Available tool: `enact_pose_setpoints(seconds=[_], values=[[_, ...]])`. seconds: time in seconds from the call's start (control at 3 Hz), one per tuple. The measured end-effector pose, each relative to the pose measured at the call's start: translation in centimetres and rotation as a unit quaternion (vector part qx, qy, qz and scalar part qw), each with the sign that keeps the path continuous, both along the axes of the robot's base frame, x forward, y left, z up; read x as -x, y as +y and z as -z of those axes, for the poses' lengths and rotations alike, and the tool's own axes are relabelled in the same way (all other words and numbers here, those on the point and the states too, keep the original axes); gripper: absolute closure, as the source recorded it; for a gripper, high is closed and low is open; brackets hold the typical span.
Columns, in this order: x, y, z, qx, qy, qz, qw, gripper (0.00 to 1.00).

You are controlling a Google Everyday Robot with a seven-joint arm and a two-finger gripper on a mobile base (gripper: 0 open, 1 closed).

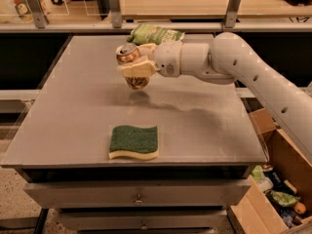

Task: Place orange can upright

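Grey table w/ drawers under its near edge filled most of the view; a shelf rail ran across the far side. 1 white arm reached in from the right, w/ the gripper over the far-centre part of the table. Its 2 tan fingers were opening round the orange can, letting go of it at mid-body. Can was off the surface, a shadow on the table just below it, & tilted: coppery top w/ pull tab leaned up & to the left, patterned bottom end poked out below the fingers. Green snack bag lay at the far edge, just behind the gripper, apart from the can. Green-and-yellow sponge lay flat near the front edge, green side up, well apart from the can. Open cardboard box sat on the floor at right, w/ mixed items inside, too small to ID.
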State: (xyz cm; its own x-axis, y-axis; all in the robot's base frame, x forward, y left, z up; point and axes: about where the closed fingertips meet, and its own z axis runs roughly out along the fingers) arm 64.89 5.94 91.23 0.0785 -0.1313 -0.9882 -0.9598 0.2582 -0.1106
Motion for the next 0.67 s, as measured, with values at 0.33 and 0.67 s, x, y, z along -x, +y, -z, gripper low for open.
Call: enact_pose_setpoints(seconds=[0.33, 0.67], values=[[0.17, -1.04, 2.16, -0.019, 0.041, 0.018, 0.9988, 0.36], [0.27, -1.57, 3.10, -0.028, 0.054, 0.023, 0.9979, 0.13]])
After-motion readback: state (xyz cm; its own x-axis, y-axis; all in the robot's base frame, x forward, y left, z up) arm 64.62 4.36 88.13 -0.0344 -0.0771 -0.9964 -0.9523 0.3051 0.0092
